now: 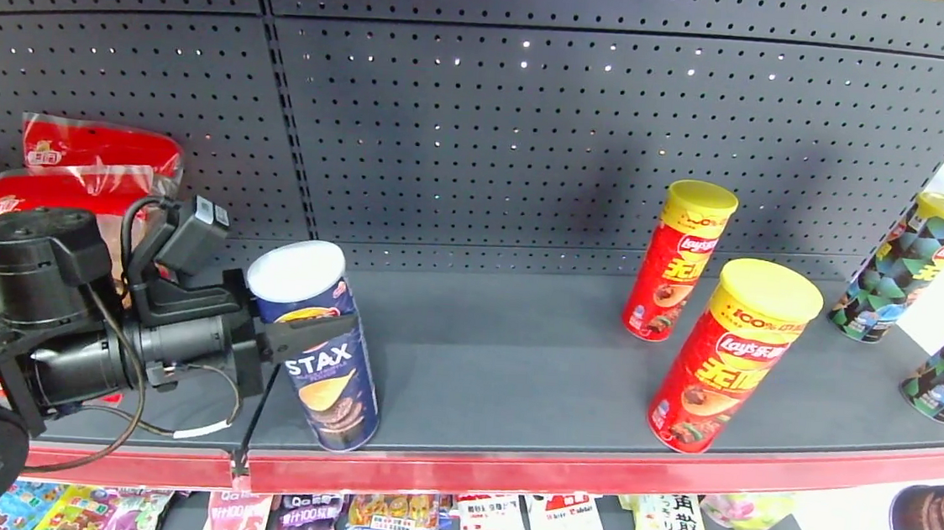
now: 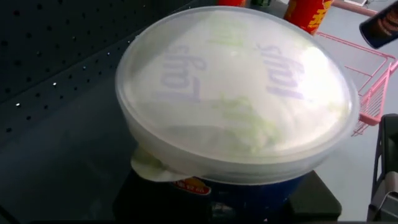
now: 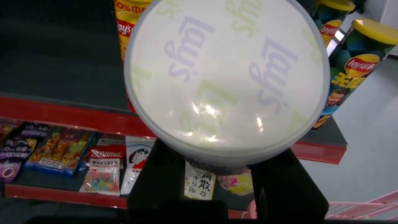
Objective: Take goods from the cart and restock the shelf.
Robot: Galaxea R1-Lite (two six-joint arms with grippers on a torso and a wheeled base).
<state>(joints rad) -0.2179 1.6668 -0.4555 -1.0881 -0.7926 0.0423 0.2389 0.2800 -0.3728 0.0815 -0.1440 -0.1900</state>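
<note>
Left gripper (image 1: 313, 338) is clamped on a blue can (image 1: 332, 380) at the lower left of the head view. The can is roughly upright, with its base at the front of the shelf (image 1: 514, 369), just behind the red lip. I can't tell if the base is fully seated.

Likely step: setting this can down. To do it well, get the base flat and nudge it back from the lip. Then open the fingers and pull straight out sideways so the tall can doesn't tip. There's free board toward frame centre, well apart from the red cans.

Right gripper (image 3: 225, 163) is clamped on a dark can (image 1: 940, 529), held low at the lower right of the head view, below and in front of the shelf board. It probably goes on next.

Containers:
- **Shelf:** holds two red cans with yellow lids (image 1: 734, 357) right of centre, patterned cans (image 1: 902, 265) at the far right and red bags (image 1: 93, 159) at the upper left.
- **Lower tier:** a row of snack packets (image 1: 493, 528) along the bottom edge.
- **Cans:** all lidded, contents hidden.
- **Pink wire cart (image 2: 373, 81):** its corner is at the upper right of the left wrist view. I can't tell its load.
</note>
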